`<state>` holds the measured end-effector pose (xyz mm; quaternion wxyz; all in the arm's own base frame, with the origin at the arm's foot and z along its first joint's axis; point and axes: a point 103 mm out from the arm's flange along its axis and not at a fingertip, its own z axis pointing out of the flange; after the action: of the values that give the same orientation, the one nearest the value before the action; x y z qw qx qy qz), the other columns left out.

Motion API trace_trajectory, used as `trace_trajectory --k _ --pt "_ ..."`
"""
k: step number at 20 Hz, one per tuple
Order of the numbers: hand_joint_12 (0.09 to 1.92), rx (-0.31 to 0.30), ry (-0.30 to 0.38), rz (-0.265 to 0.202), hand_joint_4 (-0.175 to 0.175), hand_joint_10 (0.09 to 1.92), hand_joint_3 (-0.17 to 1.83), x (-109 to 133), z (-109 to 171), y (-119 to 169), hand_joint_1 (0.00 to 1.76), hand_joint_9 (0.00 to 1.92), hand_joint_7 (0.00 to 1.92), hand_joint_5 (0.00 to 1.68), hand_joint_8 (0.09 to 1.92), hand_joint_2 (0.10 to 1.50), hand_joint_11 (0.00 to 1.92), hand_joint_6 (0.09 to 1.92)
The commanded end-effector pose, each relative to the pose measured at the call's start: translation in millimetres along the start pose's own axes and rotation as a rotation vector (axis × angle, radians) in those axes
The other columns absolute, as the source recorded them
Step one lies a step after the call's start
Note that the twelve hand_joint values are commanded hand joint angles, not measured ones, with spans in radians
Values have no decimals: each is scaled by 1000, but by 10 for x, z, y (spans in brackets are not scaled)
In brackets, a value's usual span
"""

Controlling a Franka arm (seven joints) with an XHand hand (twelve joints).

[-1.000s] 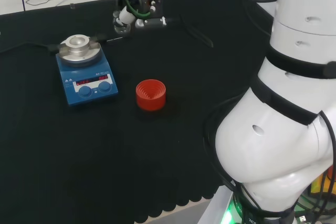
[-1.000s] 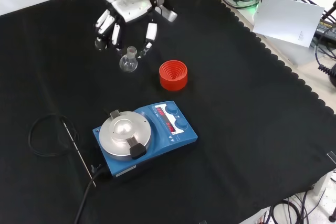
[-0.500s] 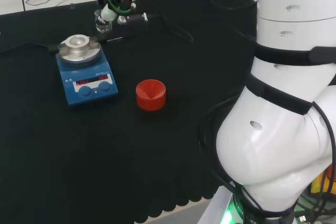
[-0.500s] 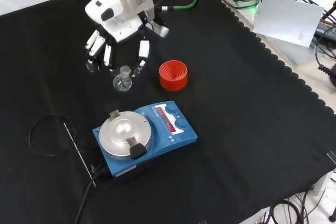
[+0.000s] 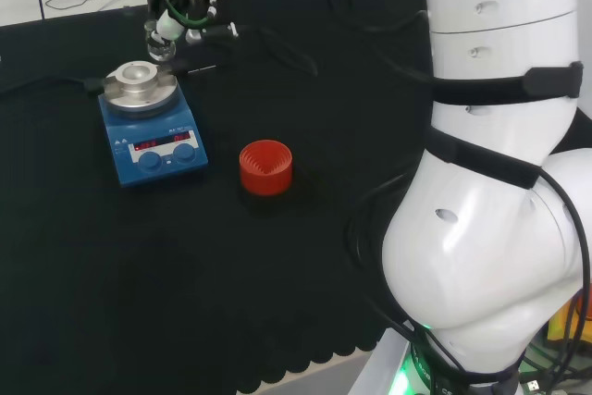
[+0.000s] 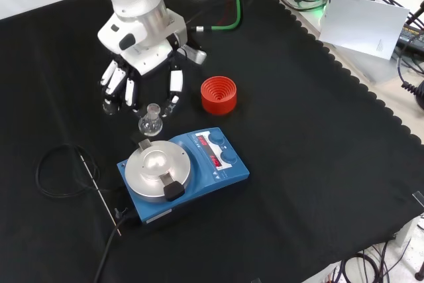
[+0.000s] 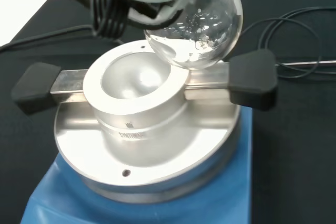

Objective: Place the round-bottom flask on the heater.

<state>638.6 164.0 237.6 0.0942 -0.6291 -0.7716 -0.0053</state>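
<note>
The big white arm [image 5: 490,182] stands at the right of the head view and reaches across the black cloth [image 6: 318,130] that covers the bench. On the cloth sits the blue heater [image 6: 182,173], a box with a round silver top [image 6: 159,167] that has a bowl-shaped dip in its middle, and two black handles [image 7: 252,77] stick out from its sides. In the front view the hand [image 6: 142,64] comes down from the top, just above and to the left of the heater. Its fingers [image 6: 173,84] are bent down around the neck of the little glass flask [image 6: 150,122] and pinch it, so the flask hangs under the hand. The flask is up in the air, next to the far edge of the silver top and not sitting in the dip. In the wrist view its round clear belly [image 7: 202,24] is close over the rim of the dip. A red ribbed ring [image 6: 218,95] stands alone on the cloth to the right of the hand in the front view. A thin black wire [image 6: 63,164] lies curled on the cloth to the left of the heater.
</note>
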Motion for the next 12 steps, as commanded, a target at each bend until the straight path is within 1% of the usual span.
trace_trajectory --k 1,8,12 --pt "1298 26 3 -35 63 600 798 177 105 152 1113 656 363 1126 685 660 453 995" --pt "1298 38 16 -53 61 601 801 260 193 213 1114 656 364 1127 686 659 454 995" --pt "1298 44 26 -54 60 602 803 295 241 255 1114 656 364 1127 687 658 455 996"
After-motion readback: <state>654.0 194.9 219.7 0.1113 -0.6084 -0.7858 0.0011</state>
